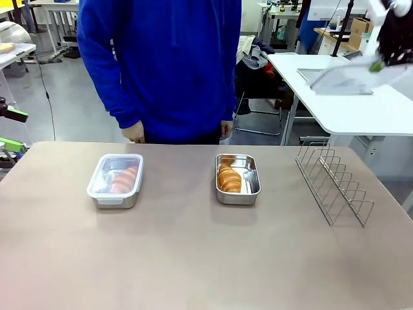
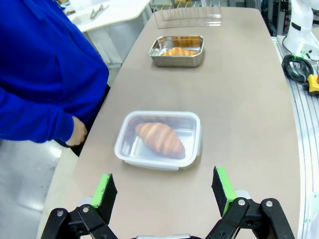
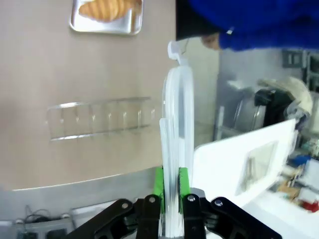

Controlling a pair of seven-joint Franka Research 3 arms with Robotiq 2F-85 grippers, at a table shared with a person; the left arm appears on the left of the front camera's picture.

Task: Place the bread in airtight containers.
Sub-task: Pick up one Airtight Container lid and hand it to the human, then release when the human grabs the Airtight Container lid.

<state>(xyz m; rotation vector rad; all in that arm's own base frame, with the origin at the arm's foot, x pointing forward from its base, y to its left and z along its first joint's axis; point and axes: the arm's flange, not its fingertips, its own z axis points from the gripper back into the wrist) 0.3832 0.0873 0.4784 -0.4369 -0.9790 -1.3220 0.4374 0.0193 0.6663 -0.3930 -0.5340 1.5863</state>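
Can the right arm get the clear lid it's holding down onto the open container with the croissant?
Probably yes. The right end effector grips the clear lid up high, and nothing sits over the open container; the wire rack stands off to the side.

Your left gripper (image 2: 164, 191) hovers well above the table with its jaws spread wide; your right gripper (image 3: 170, 186) is raised far right, clamped on a lid (image 3: 177, 124).

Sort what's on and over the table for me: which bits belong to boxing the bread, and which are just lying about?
For the job:
- lidded container with a croissant inside
- open container holding a croissant
- clear lid, clamped in the right gripper
- left gripper, open

Lying about:
- wire rack
- person standing at the far side
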